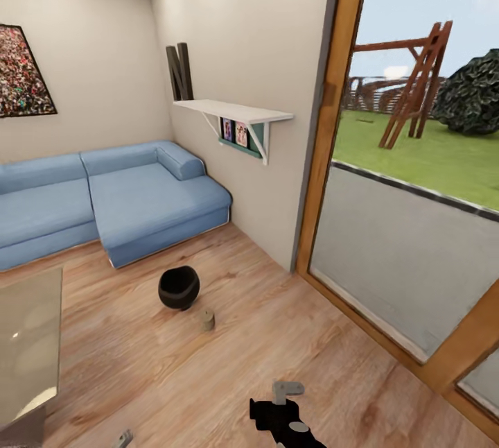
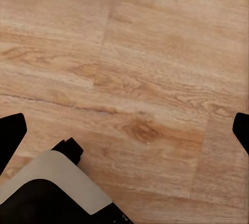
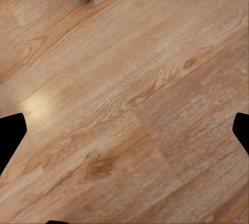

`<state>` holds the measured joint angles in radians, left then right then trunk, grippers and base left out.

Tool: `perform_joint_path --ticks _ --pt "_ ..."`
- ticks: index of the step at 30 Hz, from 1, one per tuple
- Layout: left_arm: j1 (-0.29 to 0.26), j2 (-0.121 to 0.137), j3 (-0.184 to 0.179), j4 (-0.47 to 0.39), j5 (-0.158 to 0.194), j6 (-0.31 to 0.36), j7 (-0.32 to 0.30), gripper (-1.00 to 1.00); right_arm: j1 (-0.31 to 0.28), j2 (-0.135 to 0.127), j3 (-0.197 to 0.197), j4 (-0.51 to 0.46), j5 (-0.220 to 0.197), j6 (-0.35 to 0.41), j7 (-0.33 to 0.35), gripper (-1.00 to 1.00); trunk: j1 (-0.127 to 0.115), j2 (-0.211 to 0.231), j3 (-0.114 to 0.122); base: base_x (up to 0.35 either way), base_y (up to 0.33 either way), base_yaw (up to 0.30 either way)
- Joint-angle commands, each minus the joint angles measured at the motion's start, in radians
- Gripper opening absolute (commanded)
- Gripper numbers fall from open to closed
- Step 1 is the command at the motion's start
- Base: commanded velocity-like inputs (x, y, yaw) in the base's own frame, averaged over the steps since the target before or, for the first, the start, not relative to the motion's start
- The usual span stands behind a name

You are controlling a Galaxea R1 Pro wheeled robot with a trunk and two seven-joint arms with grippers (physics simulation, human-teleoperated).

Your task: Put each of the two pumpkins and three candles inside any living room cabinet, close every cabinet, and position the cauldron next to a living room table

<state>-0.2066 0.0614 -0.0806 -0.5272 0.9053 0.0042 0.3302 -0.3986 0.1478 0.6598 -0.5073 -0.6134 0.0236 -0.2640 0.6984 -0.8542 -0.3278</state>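
The right claw point(image 1: 287, 399) is hanging low over the wood floor point(image 1: 208, 378), its fingers spread apart, like the left claw's point(image 2: 124, 125). The cauldron point(image 1: 179, 288) is sitting upright ahead, mouth facing up, a candle point(image 1: 207, 320) standing on end just beside it, the glass surface point(image 1: 28, 337) well apart.

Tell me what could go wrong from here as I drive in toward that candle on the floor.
1. The short grey candle with a cream top stands close beside the round black cauldron; a reaching arm could bump the pot.
2. The glossy glass-topped coffee table sits close at the left; turning may clip its corner.
3. Both grippers look open and empty above the bare wood floor, so the candle is likely still out of reach.
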Motion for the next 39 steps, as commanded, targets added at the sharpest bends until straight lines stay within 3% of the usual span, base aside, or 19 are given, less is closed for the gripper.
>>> perform_joint_path --ticks 1,26,39 --pt "0.0 0.001 -0.008 -0.002 0.006 0.0 0.009 1.0 -0.001 -0.002 0.007 -0.002 -0.006 0.002 -0.009 1.0 0.001 -0.001 -0.001 0.334 -0.017 0.271" --pt "0.0 0.001 -0.008 -0.002 0.006 0.0 0.009 1.0 -0.002 -0.001 0.007 -0.005 -0.007 0.0 0.011 1.0 0.001 -0.001 0.003 0.331 -0.001 0.027" --pt "0.0 0.001 -0.008 -0.001 0.006 0.0 0.009 1.0 -0.002 -0.001 0.007 -0.004 -0.006 0.001 0.011 1.0 0.001 -0.001 0.004 0.064 0.0 0.103"
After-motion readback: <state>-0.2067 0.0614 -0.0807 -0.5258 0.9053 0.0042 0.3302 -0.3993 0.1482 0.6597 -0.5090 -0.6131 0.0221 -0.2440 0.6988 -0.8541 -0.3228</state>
